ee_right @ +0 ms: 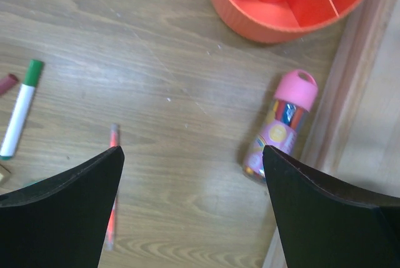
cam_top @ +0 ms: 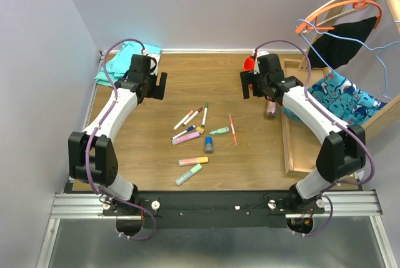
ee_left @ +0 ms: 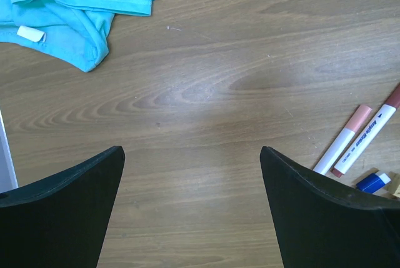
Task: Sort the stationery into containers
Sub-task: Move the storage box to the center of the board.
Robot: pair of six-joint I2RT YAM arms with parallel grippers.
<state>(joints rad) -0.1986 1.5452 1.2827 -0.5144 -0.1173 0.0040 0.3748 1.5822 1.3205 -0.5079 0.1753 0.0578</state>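
- Nearest my bases, a green highlighter (cam_top: 189, 174) and an orange highlighter (cam_top: 193, 160) lie flat on the counter (cam_top: 156, 155), loose and unsorted.
- Just beyond, the blue-grey cylinder (cam_top: 208, 145), a pink highlighter (cam_top: 185, 137) and the thin orange-red pen (cam_top: 232, 129) share the same mid-counter scatter, a spot I judge either arm can reach.
- Three white-barrelled markers (cam_top: 193, 117) fan out at the scatter's far side; two show at the right edge of my left wrist view.
- My left gripper (ee_left: 190, 150) hovers over bare wood, jaws spread wide with nothing between them, poised, I judge, for a first pick.
- My right gripper (ee_right: 193, 149) hangs equally wide and empty. The pen is partly hidden behind one finger, and a pink-capped tube (ee_right: 280, 124) lies against the wooden tray (ee_right: 340, 112).
- Farthest off, the orange-red organiser (ee_right: 250, 27) stands at the counter's back beside the tray, its visible compartments holding nothing. It sits on my right arm's side, so deliveries likely fall to that arm.
- The teal cloth (ee_left: 75, 5) lies folded in the far left corner, no part of the job.
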